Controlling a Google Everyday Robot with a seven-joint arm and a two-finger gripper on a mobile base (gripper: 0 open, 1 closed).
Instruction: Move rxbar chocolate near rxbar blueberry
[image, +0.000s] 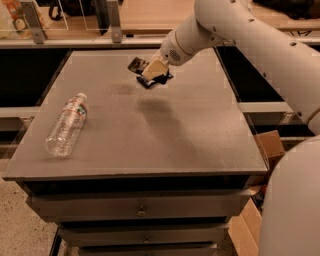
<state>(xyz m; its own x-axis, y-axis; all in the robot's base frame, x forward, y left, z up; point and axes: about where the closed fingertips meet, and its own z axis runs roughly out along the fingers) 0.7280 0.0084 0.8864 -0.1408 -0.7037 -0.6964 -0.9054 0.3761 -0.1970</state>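
Note:
My gripper hangs over the far middle of the grey table. It is opening to let go of the rxbar chocolate, a dark wrapper that sticks out to the upper left of the tan fingers, just above the tabletop. More of the same dark wrapper, apparently, shows right under and beside the fingers. It is mostly hidden by them and its label does not show.
A clear plastic water bottle lies on its side at the table's left. Cardboard boxes stand on the floor to the right. A railing runs behind the table. Drawers sit below the front edge.

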